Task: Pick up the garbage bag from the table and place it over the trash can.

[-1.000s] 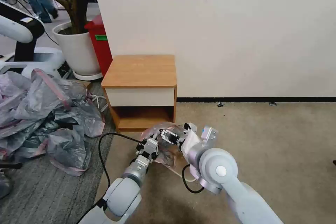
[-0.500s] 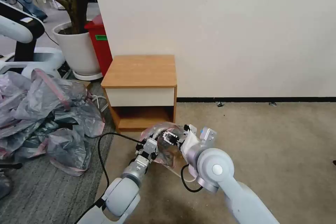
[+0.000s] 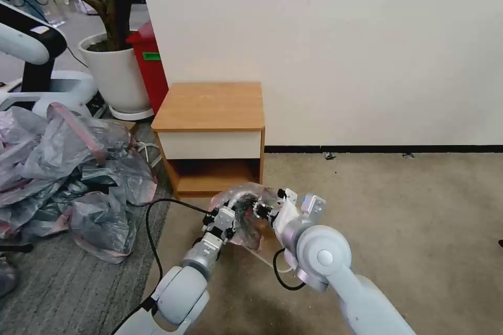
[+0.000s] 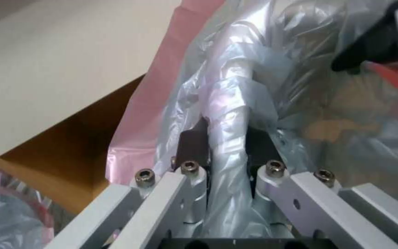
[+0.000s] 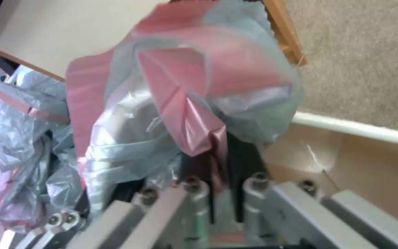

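The garbage bag (image 3: 250, 234), crinkly grey plastic with a pink rim band, hangs bunched between both grippers low over the carpet, just in front of the table (image 3: 209, 104). My left gripper (image 3: 225, 218) is shut on a twisted grey fold of the garbage bag (image 4: 229, 114); the left wrist view shows this left gripper (image 4: 226, 140) close up. My right gripper (image 3: 260, 209) is shut on the pink band. In the right wrist view the right gripper (image 5: 219, 157) pinches the garbage bag (image 5: 185, 114), and the trash can (image 5: 360, 129) shows its cream rim below.
A heap of similar grey-pink bags (image 3: 68, 167) covers the floor at the left. Behind it stand a white plant pot (image 3: 118, 73), a red bin (image 3: 152, 63) and another robot (image 3: 26, 42). A black cable (image 3: 152, 220) loops by my left arm. Open carpet (image 3: 393, 209) lies to the right.
My right gripper has moved slightly down and closed on the bag's rim. The left gripper has hardly moved.
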You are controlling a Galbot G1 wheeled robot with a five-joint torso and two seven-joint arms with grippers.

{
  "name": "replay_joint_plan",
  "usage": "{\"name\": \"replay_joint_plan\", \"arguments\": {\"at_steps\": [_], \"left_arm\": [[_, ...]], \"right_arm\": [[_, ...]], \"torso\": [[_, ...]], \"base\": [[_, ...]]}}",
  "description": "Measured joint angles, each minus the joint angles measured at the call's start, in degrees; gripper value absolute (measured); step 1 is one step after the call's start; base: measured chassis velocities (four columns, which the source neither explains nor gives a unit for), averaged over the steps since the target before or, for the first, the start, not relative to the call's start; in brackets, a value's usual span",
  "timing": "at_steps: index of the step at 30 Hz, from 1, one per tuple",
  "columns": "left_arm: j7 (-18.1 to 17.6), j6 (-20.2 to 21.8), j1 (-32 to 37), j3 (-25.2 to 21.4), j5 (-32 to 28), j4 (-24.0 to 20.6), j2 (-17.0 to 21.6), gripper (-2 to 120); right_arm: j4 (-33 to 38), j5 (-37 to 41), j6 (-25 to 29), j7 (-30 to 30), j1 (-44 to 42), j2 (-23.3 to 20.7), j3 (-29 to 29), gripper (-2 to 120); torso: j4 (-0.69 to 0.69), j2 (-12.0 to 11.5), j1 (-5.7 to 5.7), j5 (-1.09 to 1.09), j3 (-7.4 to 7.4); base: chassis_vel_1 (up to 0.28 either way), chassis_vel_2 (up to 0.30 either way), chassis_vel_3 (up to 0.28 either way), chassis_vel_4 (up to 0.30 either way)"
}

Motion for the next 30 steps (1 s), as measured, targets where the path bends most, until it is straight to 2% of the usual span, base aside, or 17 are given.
{"name": "replay_joint_plan", "arguments": {"at_steps": [1, 3, 18, 23, 24, 30], "left_arm": [[0.00, -0.07, 0.04, -0.06, -0.02, -0.02, 0.00, 9], [-0.01, -0.13, 0.08, -0.12, -0.03, -0.02, 0.04, 9], [-0.25, -0.43, -0.06, -0.73, -3.03, 0.49, 0.16, 9], [-0.29, -0.69, 0.20, -1.44, -5.80, 0.37, 0.57, 9], [-0.31, -0.90, 0.47, -2.06, -8.04, 0.06, 0.67, 9], [-0.34, -1.16, 0.76, -4.21, -12.86, -0.98, 0.58, 9]], "right_arm": [[0.04, -0.51, 0.03, -0.26, -0.19, -0.18, 0.09, 3], [0.26, -0.84, 0.05, -0.44, -0.40, -0.42, 0.22, 0], [3.54, -1.38, 0.42, -1.22, -2.30, -3.59, 4.09, 0], [3.54, -1.38, 0.55, -1.87, -2.71, -5.87, 6.23, 0], [3.54, -1.35, 0.52, -2.31, -3.05, -7.45, 7.39, 0], [3.40, -1.22, 0.24, -3.36, -4.08, -10.87, 9.78, 0]], "torso": [[0.00, 0.00, 0.00, 0.00, 0.00], [0.00, 0.00, 0.00, 0.00, 0.00], [0.00, 0.00, 0.00, 0.00, 0.00], [0.00, 0.00, 0.00, 0.00, 0.00], [0.00, 0.00, 0.00, 0.01, 0.00], [0.00, 0.00, 0.00, 0.00, 0.00]], "base": [[0.000, 0.000, 0.000, 0.000], [0.000, 0.000, 0.000, 0.000], [0.000, 0.000, 0.000, 0.000], [0.000, 0.000, 0.000, 0.000], [0.000, 0.000, 0.000, 0.000], [0.000, 0.000, 0.000, 0.000]]}}
